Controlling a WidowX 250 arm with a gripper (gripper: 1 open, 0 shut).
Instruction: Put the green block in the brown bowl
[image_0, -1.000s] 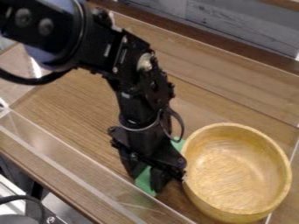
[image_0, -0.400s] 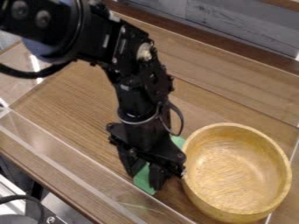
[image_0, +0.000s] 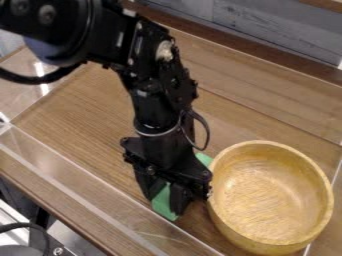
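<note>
The green block (image_0: 166, 208) is being lifted off the wooden table just left of the brown bowl (image_0: 271, 193). Only its ends show, one below the fingers and one at the gripper's right side. My black gripper (image_0: 171, 194) points straight down onto the block. Its two fingers (image_0: 151, 184) stand on either side of the block and press against it, low over the table surface. The middle of the block is hidden by the fingers. The bowl is round, light tan wood, and has nothing in it. Its rim sits close to the gripper's right.
A clear plastic wall (image_0: 80, 190) runs along the table's near edge, just in front of the gripper. The wooden tabletop (image_0: 254, 95) stretches to the back and left. A raised wooden ledge (image_0: 267, 50) borders the far side.
</note>
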